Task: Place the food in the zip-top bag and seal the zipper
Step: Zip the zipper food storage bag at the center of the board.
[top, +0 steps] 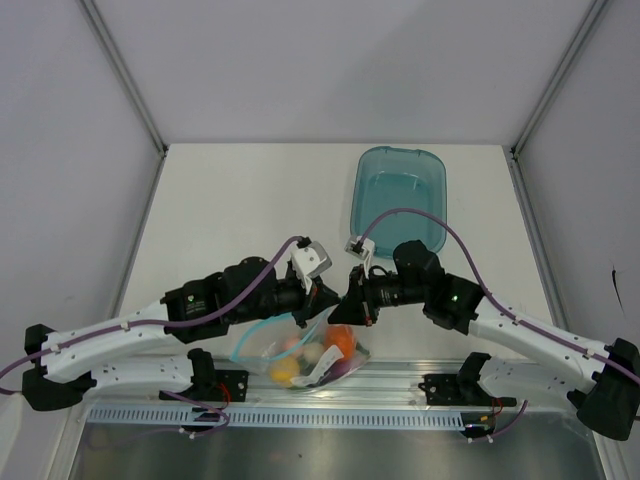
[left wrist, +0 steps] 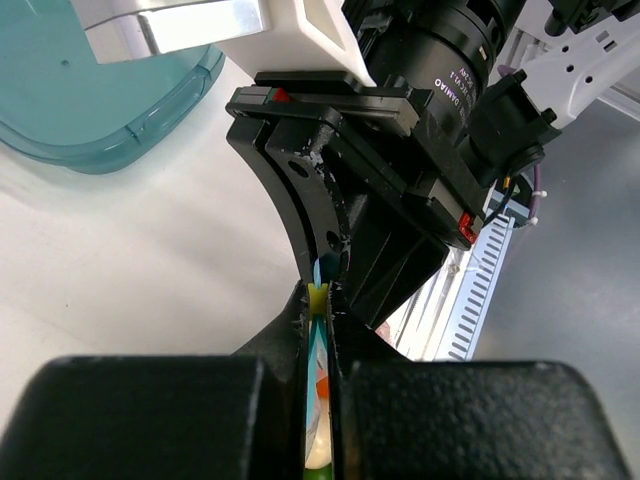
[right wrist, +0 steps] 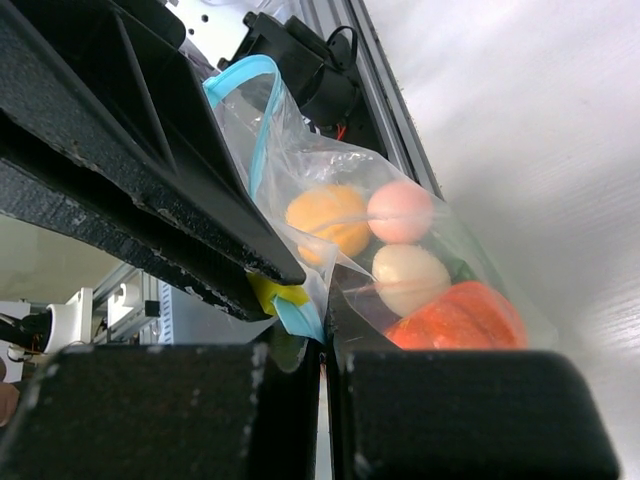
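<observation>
The left gripper (top: 322, 298) has its jaws pressed together on the zipper (left wrist: 316, 345). Just below it, nearer the arm bases, the bag (top: 300, 358) sits at the table's (top: 230, 210) near edge by the rail (top: 400, 385). The food (right wrist: 410, 278) is inside, so loading looks done. A loop of zipper gapes at the bag's left, so sealing looks unfinished. The right gripper (top: 352, 300) pinches the same strip, close against the left one. Open room lies far and left, and the tray (top: 400, 195) sits far right.

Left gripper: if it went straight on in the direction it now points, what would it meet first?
Probably the right gripper, almost at once: it stands directly ahead of the left gripper, and both are shut on the zipper. Whether they already touch is unclear.
</observation>
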Robot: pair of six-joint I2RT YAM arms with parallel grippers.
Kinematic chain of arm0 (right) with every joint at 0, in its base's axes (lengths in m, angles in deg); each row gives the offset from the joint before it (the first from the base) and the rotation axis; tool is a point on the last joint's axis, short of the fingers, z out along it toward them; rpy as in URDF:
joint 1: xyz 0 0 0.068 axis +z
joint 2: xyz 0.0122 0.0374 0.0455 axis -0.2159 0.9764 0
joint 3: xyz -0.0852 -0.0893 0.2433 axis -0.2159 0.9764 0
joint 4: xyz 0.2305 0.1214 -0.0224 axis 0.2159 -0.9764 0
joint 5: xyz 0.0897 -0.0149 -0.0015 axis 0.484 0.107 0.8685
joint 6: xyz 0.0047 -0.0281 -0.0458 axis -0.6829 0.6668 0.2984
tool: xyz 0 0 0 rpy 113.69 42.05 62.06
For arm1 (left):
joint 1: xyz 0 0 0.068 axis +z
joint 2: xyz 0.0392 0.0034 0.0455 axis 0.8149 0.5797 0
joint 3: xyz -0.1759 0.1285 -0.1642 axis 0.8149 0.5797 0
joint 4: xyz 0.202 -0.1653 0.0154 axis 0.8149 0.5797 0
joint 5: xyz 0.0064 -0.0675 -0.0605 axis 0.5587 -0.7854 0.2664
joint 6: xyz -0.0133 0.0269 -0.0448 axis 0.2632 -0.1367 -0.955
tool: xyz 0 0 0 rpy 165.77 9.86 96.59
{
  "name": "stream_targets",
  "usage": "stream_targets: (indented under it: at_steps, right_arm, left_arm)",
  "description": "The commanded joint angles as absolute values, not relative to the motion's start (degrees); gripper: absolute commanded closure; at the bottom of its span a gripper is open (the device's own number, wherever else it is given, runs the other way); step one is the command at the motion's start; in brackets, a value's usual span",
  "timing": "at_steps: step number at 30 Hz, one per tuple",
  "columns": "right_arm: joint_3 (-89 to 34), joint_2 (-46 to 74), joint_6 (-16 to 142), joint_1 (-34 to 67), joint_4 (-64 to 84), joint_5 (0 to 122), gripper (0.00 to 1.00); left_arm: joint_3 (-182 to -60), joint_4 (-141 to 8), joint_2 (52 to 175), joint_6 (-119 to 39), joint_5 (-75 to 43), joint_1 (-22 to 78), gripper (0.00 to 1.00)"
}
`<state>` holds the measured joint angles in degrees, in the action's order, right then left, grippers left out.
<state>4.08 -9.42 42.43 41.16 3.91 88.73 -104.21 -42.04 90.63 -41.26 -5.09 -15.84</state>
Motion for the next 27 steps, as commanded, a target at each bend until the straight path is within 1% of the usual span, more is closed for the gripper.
stream_targets:
  at_steps: [1, 3, 4, 5, 10, 12, 15, 16, 17, 22, 27]
  right_arm:
    - [4.0, -10.3, 40.9, 41.6, 8.7, 88.0, 1.0]
    - [3.9, -10.3, 40.9, 41.8, 8.4, 88.0, 1.0]
    - [3.9, -10.3, 41.0, 41.8, 8.4, 88.0, 1.0]
    - [3.9, -10.4, 41.0, 41.8, 8.4, 88.0, 1.0]
    - [4.0, -10.4, 41.0, 41.8, 8.1, 87.9, 1.0]
    - [3.9, -10.4, 40.9, 41.8, 8.1, 88.0, 1.0]
    - [3.8, -10.5, 40.8, 41.8, 8.1, 87.9, 1.0]
    - [3.8, -10.6, 40.9, 41.8, 7.8, 87.7, 1.0]
    - [3.7, -10.6, 41.1, 41.8, 7.3, 87.1, 1.0]
    - [4.2, -11.5, 40.1, 42.0, 7.1, 83.1, 1.0]
    - [6.8, -15.5, 37.1, 42.6, 10.2, 75.8, 1.0]
  left_arm:
    - [-104.2, -42.2, 91.3, -42.2, -7.0, -15.6, 0.94]
    - [-104.1, -42.2, 91.5, -42.3, -6.9, -15.5, 0.89]
    - [-104.0, -42.2, 91.4, -42.3, -6.9, -15.5, 0.82]
    - [-103.8, -42.2, 91.4, -42.3, -6.9, -15.4, 0.8]
    - [-103.7, -42.2, 91.2, -42.4, -7.0, -15.2, 0.73]
    - [-103.4, -42.2, 91.2, -42.4, -7.2, -15.2, 0.75]
    - [-103.1, -42.2, 91.0, -42.5, -7.3, -15.0, 0.87]
    - [-103.1, -42.4, 90.8, -42.5, -7.3, -14.9, 0.97]
    - [-102.9, -42.4, 90.5, -42.6, -7.2, -14.9, 1.0]
    - [-102.4, -42.5, 89.6, -43.3, -7.2, -14.5, 0.99]
    - [-102.1, -41.4, 90.6, -44.3, -7.2, -14.4, 0.99]
